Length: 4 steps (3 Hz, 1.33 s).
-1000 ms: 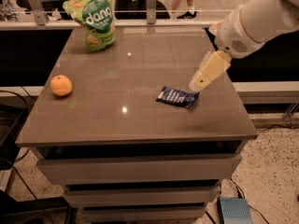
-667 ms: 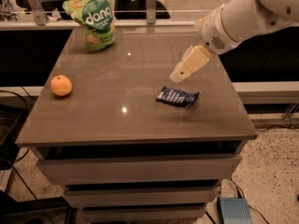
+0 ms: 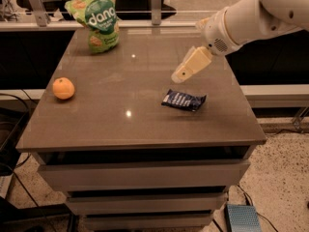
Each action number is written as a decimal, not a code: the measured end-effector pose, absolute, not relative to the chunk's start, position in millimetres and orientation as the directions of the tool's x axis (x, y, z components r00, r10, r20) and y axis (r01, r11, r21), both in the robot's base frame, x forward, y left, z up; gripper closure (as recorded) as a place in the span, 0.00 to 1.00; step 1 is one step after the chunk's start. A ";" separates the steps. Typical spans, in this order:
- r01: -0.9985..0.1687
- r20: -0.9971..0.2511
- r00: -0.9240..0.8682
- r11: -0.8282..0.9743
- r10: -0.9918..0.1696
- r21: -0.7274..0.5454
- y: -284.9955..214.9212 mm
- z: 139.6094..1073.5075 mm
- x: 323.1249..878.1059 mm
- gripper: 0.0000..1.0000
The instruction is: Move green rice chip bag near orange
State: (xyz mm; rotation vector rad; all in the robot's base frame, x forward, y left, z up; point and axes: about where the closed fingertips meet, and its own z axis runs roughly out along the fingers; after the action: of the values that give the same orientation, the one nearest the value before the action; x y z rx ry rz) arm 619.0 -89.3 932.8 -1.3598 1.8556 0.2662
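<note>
Near right on the surface [image 3: 145, 127], dark-blue wrapper [image 3: 183, 100] lay flat. At left edge sat the orange [image 3: 63, 88]. The pincer [image 3: 178, 76] hovered just beyond the wrapper; how open, can't tell. Far left, green rice chip bag [image 3: 98, 18] stood upright, well apart from orange.

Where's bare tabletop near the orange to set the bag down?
Bare top lies all round the orange: right of it as far as the wrapper, behind it up to the bag, and along the table front edge. The only crowded spot is right of centre, where the gripper hovers close by the wrapper.
</note>
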 end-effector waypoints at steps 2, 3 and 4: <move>-0.872 -0.829 -0.034 0.422 -0.558 -0.248 -23.1 912.0 701.6 0.00; -0.854 -0.875 -0.013 0.460 -0.483 -0.242 12.8 902.5 746.3 0.00; -0.836 -0.911 0.003 0.499 -0.413 -0.229 40.1 900.6 780.3 0.00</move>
State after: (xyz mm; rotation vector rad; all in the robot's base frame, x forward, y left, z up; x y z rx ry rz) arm 780.3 40.1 900.6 -1.0953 1.6130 0.4675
